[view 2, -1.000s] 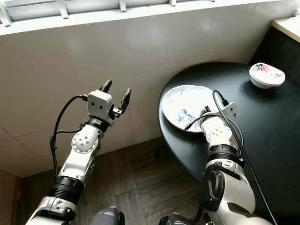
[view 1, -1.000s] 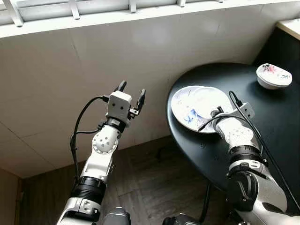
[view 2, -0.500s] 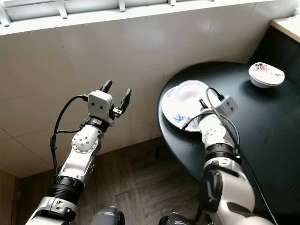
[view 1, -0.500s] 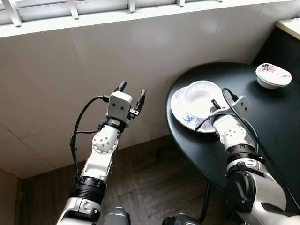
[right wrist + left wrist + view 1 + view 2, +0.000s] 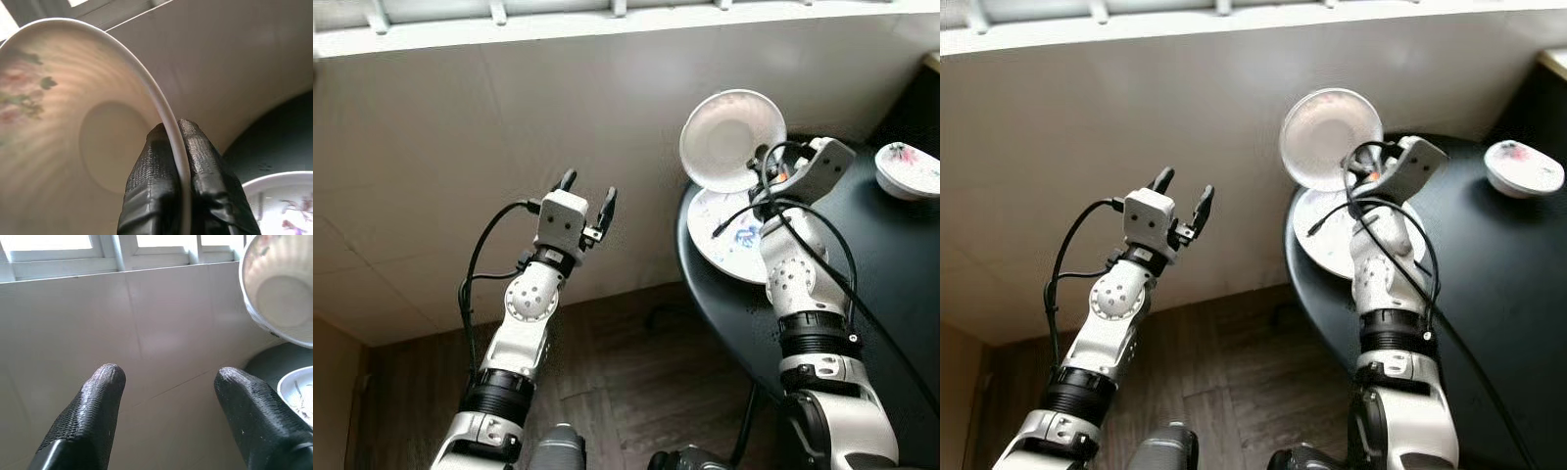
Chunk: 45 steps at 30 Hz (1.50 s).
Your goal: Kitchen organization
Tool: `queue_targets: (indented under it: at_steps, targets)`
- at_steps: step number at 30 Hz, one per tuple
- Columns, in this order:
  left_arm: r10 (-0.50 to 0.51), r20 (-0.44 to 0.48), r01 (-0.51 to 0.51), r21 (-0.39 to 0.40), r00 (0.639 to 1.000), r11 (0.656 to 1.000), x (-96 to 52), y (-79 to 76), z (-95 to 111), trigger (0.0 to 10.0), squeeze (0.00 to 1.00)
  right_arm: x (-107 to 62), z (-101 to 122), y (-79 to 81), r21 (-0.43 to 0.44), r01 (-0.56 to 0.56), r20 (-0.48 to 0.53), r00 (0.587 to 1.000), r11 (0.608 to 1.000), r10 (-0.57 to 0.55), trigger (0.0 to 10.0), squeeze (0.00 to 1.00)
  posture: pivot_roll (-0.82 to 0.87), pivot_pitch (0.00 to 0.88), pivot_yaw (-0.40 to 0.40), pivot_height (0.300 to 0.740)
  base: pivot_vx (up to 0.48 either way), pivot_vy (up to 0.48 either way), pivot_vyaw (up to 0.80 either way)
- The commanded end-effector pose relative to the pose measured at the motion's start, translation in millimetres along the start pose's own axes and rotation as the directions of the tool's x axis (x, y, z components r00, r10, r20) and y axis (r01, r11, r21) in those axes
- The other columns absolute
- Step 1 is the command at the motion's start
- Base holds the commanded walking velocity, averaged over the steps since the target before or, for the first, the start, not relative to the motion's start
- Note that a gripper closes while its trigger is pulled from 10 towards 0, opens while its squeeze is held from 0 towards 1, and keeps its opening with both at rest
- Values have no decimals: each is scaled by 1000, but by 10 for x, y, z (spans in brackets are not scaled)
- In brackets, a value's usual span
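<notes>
White bowl (image 5: 732, 139) lifted off the black desk (image 5: 891, 294), pinched at its rim by the right gripper (image 5: 766, 166), tilted on edge with the hollow facing the camera. Looks empty inside. Directly below, a white plate with blue pattern (image 5: 729, 240) lying flat on the desk near the edge; nothing on it as far as can be seen. Second small bowl with pink flower print (image 5: 909, 170) further back on the desk, well apart; contents not readable. Left gripper (image 5: 587, 196) raised off to the left against the tiled wall (image 5: 460, 147), jaws apart, holding nothing.

Right eye: same layout, bowl (image 5: 1330, 137) above plate (image 5: 1332, 240), arm cable looping close to the plate rim.

Left wrist: two black fingertips (image 5: 105, 382) spread wide, wall and window frame behind; held bowl at the corner, plate edge beneath it.

Right wrist: jaws clamped on the bowl rim (image 5: 171, 127), one pad inside, one outside, shallow bite; faint floral print on the inner wall, base bare.

Advice for the carry: thin rim pinch, so slow wrist moves, no sudden rotation, keep grip force steady. Watch the cable near the plate. Level the bowl before setting down.
</notes>
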<state>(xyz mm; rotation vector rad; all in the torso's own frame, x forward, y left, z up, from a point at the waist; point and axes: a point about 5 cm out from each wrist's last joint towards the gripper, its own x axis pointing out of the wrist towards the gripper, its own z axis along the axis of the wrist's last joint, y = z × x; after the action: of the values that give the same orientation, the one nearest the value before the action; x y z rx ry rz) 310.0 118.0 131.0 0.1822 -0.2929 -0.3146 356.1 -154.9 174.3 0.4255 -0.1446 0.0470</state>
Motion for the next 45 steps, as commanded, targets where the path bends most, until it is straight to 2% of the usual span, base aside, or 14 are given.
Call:
queue_targets:
  at_steps: [1, 7, 11, 14, 20, 30, 33, 39, 45]
  targets:
    - [-8, 1, 8, -3, 1000, 1000, 16, -15, 4, 10000, 0, -29, 84, 106, -40, -71, 51, 996, 997, 73, 0, 0, 172, 0, -65, 740, 0, 0, 800]
    - [-7, 0, 7, -4, 1000, 1000, 19, -13, 4, 10000, 0, -109, 56, 263, -97, -194, 50, 979, 976, 200, 0, 0, 171, 0, -64, 740, 0, 0, 800]
    - [-7, -2, 7, -2, 1000, 1000, 22, -11, 3, 10000, 0, -231, 24, 391, -176, -316, 26, 945, 932, 325, 0, 0, 172, 0, -64, 740, 0, 0, 800]
    - [-8, -4, 8, -1, 1000, 1000, 22, -12, 0, 10000, 0, -267, 11, 423, -208, -349, 16, 933, 914, 360, 0, 0, 172, 0, -64, 740, 0, 0, 800]
    - [-5, -5, 5, -6, 1000, 1000, 23, -7, -1, 10000, 0, -319, -31, 439, -280, -368, 2, 923, 887, 384, 0, 0, 168, 0, -62, 740, 0, 0, 800]
    - [-3, -9, 3, -13, 1000, 1000, 26, 1, -6, 10000, 0, -372, -65, 501, -338, -404, -12, 905, 850, 426, 0, 0, 170, 0, -61, 740, 0, 0, 800]
    - [-4, -9, 3, -12, 1000, 1000, 28, 3, -6, 10000, 0, -388, -65, 533, -376, -420, -12, 893, 826, 449, 0, 0, 170, 0, -60, 740, 0, 0, 800]
    - [-1, -12, 1, -14, 1000, 1000, 35, 10, -6, 10000, 0, -398, -82, 539, -399, -423, -18, 891, 814, 454, 0, 0, 172, 0, -60, 740, 0, 0, 800]
    - [-11, -25, 10, -22, 1000, 1000, 42, 8, -17, 10000, 0, -405, -113, 513, -413, -411, -24, 897, 813, 441, 0, 0, 172, 0, -60, 740, 0, 443, 800]
